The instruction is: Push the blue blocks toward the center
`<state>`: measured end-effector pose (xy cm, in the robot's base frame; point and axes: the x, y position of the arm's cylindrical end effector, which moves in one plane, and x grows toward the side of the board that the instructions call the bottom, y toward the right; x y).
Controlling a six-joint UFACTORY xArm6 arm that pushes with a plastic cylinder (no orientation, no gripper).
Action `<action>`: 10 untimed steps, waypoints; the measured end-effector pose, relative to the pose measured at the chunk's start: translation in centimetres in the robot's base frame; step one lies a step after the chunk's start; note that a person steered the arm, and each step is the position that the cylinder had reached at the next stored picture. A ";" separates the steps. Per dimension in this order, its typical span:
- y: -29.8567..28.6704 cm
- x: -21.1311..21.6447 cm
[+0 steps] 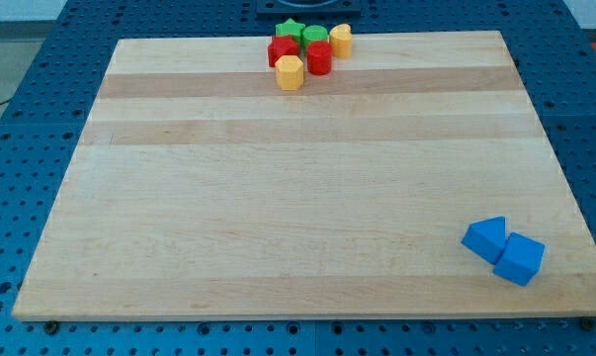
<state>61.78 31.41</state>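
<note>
**Tip out of sight, blue blocks at the corner**

Nowhere on the wooden board (pixel 278 198) does my tip show, so its place relative to the blocks cannot be told. Two blue blocks, a triangular one (pixel 486 238) and a cube (pixel 520 260), touch at the view's bottom right. Red, green and yellow blocks (pixel 307 51) cluster at the top edge.

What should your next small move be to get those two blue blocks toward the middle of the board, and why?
Probably bring my tip, which is not in view, down at the view's bottom right, just outside the blue cube. It and the blue triangular block sit touching near that corner of the wooden board, so a push from there toward the view's upper left should carry both inward.
</note>
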 end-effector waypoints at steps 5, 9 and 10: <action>-10.7 -2.2; -15.3 -10.5; -17.7 -11.1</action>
<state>50.67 13.74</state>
